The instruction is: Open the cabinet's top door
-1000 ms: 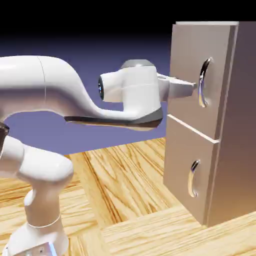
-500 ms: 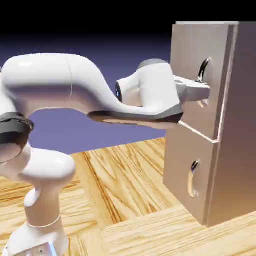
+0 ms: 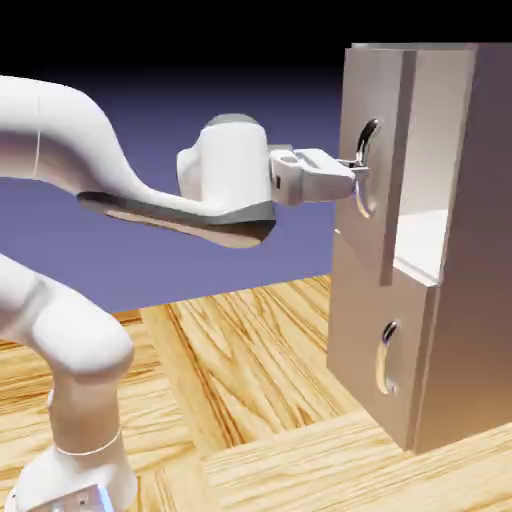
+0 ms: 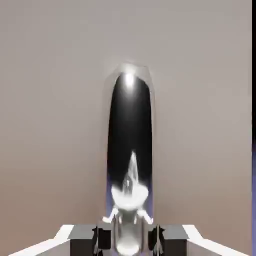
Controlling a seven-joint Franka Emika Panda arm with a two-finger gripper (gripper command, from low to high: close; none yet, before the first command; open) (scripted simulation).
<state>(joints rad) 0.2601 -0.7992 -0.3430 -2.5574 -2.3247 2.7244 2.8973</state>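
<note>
The grey-beige cabinet (image 3: 465,300) stands at the right of the exterior view. Its top door (image 3: 372,110) stands pulled out from the cabinet's front, and a pale interior (image 3: 420,235) shows behind it. My gripper (image 3: 355,175) is shut on the top door's curved chrome handle (image 3: 365,165). In the hand view the handle (image 4: 130,150) fills the middle as a long dark, shiny bar against the flat door panel (image 4: 50,125). My grey fingertips (image 4: 102,237) press on its middle from both sides.
The shorter lower door (image 3: 365,340) with its small handle (image 3: 386,355) stays flush and shut. A wooden table (image 3: 250,400) runs under the cabinet and my arm's base (image 3: 80,470) at the lower left.
The gripper went from open before the handle to shut on it. The hand has since drawn back leftward, and the top door has come out with it, showing the interior.
</note>
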